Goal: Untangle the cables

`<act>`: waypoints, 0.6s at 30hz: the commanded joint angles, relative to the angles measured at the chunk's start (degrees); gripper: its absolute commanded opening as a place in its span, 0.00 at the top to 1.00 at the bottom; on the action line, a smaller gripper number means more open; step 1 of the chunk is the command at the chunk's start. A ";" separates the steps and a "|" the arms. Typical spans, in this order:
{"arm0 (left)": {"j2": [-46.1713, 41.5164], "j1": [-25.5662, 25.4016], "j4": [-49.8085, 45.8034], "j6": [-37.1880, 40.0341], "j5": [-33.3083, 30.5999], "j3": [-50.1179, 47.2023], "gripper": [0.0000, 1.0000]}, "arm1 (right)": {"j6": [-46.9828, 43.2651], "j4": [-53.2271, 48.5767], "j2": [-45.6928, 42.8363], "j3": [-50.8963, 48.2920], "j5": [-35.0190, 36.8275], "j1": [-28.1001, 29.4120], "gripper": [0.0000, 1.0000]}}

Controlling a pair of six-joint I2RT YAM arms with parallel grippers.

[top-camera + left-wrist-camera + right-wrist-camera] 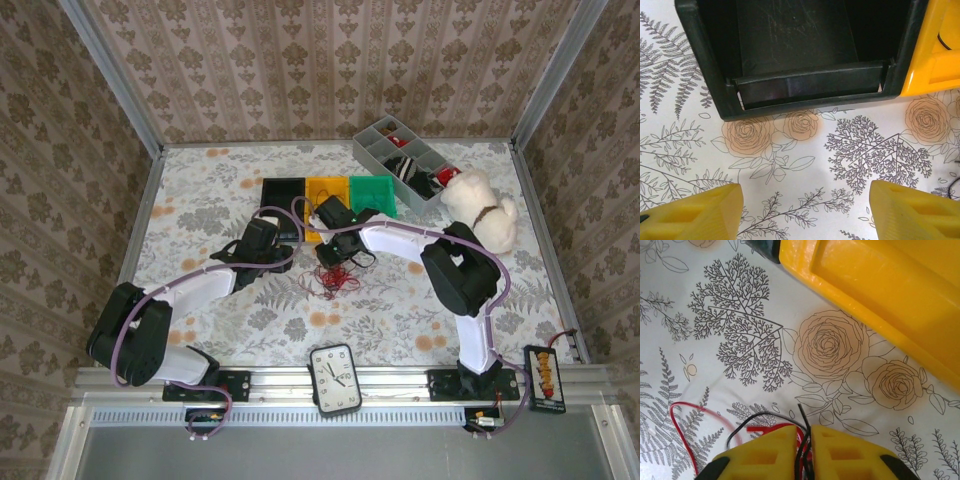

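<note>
The cables (336,281) lie as a small red and black tangle on the flowered table, just in front of the bins. My right gripper (807,440) is shut on a black cable (802,416), whose end sticks out past the fingertips. A red cable (680,407) loops away to the left, and a red strand shows between the fingers too. In the top view the right gripper (338,258) sits right over the tangle. My left gripper (805,212) hovers open over bare table, with nothing between its yellow fingers (692,212), just in front of the black bin (790,50).
Black bin (282,192), yellow bin (325,188) and green bin (372,190) stand in a row behind the cables. A grey divided tray (372,148) and a plush dog (482,208) sit at the back right. A clock (335,378) rests on the near rail.
</note>
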 commanded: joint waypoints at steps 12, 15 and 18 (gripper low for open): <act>7.49 -4.39 0.79 10.39 17.65 7.18 0.33 | 12.45 8.30 -18.54 -18.14 -3.01 -9.35 0.97; 9.57 -6.11 0.73 12.99 20.86 9.67 0.33 | 14.77 10.92 -21.46 -20.79 -5.30 -10.84 0.97; 11.01 -7.45 2.28 14.69 24.29 11.25 0.33 | 17.41 15.33 -23.64 -23.57 -7.71 -12.06 0.97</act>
